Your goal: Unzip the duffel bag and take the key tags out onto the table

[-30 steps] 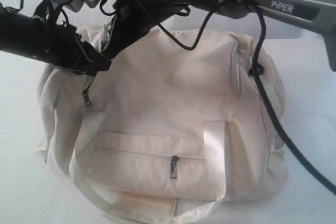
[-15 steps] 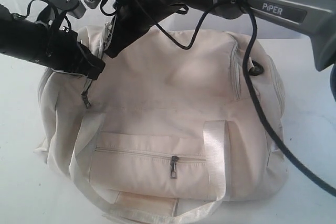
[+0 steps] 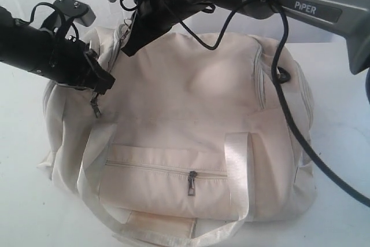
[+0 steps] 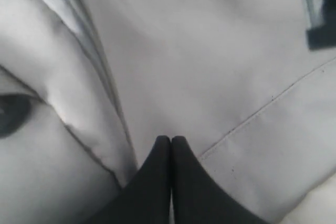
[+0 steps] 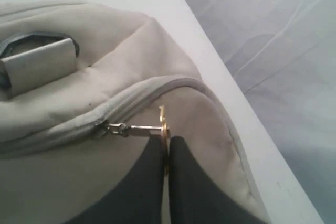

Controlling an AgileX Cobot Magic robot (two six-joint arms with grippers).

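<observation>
The cream duffel bag (image 3: 196, 108) lies on the white table (image 3: 341, 102) with its front pocket facing the camera and its main zip closed. My right gripper (image 3: 128, 49) reaches across to the bag's back left corner. In the right wrist view this gripper (image 5: 167, 141) is shut on the gold ring zipper pull (image 5: 164, 124) at the end of the zip (image 5: 63, 129). My left gripper (image 3: 106, 83) presses against the bag's left end, just above a hanging zip pull (image 3: 95, 107). Its fingertips (image 4: 171, 140) meet against the fabric (image 4: 210, 66) with nothing visible between them. The key tags are hidden.
A black cable (image 3: 292, 120) from the right arm drapes over the bag's right side. Pale webbing handles (image 3: 238, 172) hang down the front beside the pocket zip pull (image 3: 191, 183). Wrinkled pale cloth (image 5: 283, 35) lies beyond the table edge.
The left gripper has shut and shifted slightly left against the bag's end. The right gripper has shifted a little, still holding the ring pull.
</observation>
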